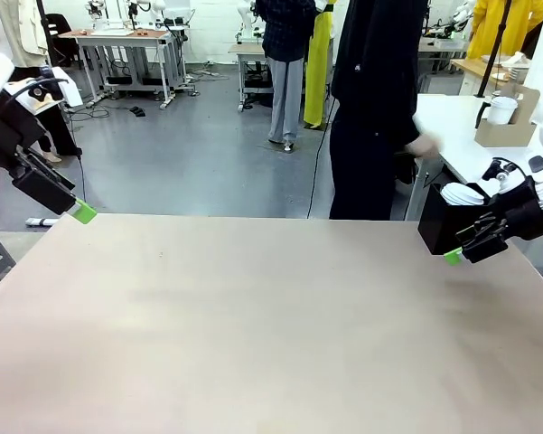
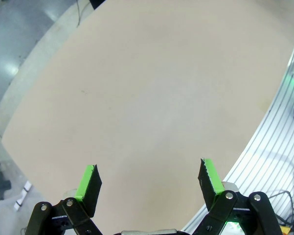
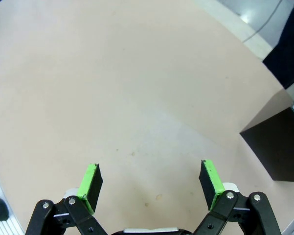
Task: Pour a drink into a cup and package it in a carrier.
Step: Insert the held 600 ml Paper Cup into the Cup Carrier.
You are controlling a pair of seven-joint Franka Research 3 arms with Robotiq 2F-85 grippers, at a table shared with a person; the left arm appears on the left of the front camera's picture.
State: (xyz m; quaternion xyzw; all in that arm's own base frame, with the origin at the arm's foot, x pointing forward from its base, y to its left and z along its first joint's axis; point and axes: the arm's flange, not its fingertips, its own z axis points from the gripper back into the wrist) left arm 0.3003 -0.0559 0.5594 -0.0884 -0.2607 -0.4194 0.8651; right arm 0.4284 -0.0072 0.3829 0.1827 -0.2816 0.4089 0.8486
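The brown cardboard carrier [image 1: 508,132] stands on a white side table at the far right, off my table, with a short white lidded cup [image 1: 501,110] in it. The tall cup and the drink are out of view. My left gripper [image 1: 77,209] hangs over the far left corner of the table. In the left wrist view the left gripper [image 2: 149,178] is open over bare tabletop. My right gripper [image 1: 465,249] hovers at the right edge beside a black box [image 1: 436,228]. In the right wrist view the right gripper [image 3: 150,181] is open and holds nothing.
The beige table [image 1: 253,325] is bare apart from the black box [image 3: 279,147], which has white round things [image 1: 465,193] on top. A person in dark clothes [image 1: 375,108] stands at the far side, one hand [image 1: 425,145] toward the side table.
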